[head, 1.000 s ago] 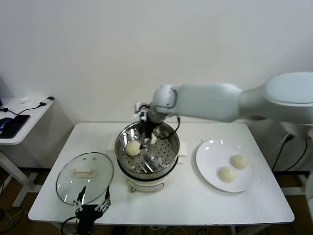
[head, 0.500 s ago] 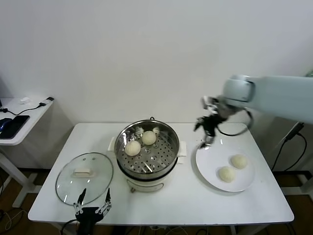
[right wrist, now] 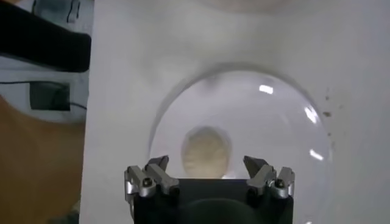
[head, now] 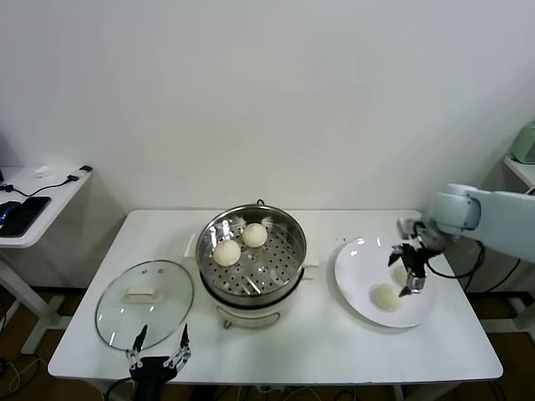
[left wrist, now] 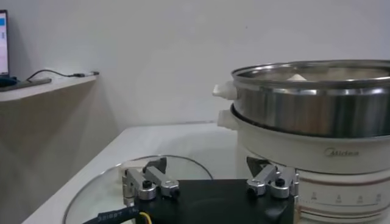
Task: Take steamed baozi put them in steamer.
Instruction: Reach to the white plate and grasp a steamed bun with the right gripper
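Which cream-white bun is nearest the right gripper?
The bun on the white plate, beside the open right gripper; two others sit in the steel steamer.

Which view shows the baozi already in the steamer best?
Head view: both baozi sit in plain sight on the steamer's perforated floor. The left wrist view sees the steamer from the side, with only a pale top above the rim. The right wrist view shows only the plate.

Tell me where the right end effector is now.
In the head view, the right end effector is open on the right side, above the plate, close to a baozi lying there.
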`<state>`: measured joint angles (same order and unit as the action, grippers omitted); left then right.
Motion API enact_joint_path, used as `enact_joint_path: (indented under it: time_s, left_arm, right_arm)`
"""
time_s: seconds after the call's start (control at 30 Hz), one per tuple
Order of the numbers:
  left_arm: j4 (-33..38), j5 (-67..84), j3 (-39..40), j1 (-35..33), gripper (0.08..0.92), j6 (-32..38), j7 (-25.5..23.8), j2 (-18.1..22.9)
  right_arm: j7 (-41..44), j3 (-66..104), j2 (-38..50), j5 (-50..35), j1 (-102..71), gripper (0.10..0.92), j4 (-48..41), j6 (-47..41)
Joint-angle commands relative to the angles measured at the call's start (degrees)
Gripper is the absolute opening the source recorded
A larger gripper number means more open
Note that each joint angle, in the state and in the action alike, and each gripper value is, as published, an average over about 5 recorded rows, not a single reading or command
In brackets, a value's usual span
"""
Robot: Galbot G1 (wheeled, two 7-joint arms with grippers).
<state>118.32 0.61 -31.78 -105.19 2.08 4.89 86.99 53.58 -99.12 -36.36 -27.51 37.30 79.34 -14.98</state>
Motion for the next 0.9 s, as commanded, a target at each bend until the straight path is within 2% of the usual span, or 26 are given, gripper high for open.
enact_joint_path:
  time_s: [0.03, 0.33, 0.7, 0.9]
  left_arm:
    - [-0.93, -0.03, -0.28, 0.50, 0.823, -0.11, -0.01, 0.15]
    - [-2.21, 1.05, -1.02, 1.68, 0.823, -0.42, 0.08, 0.01]
    - [-2.93, 1.67, -1.20, 2.40, 0.823, -0.65, -0.10, -0.62]
    - [-2.92, 1.66, -1.14, 2.29, 0.823, -0.62, -0.11, -0.68]
  right_arm:
    - [-0.24, 8.15, -1.88, 6.58, -13.22, 0.823, -8.19, 0.19]
    - [-1.36, 10.96, -7.51, 5.83, -16.75, 0.823, -12.78, 0.05]
    - [-0.85, 10.30, -7.94, 5.43, -16.30, 0.815, -12.69, -0.24]
    - [-0.53, 9.54, -7.32, 5.04, -15.10, 0.705, -11.31, -0.38]
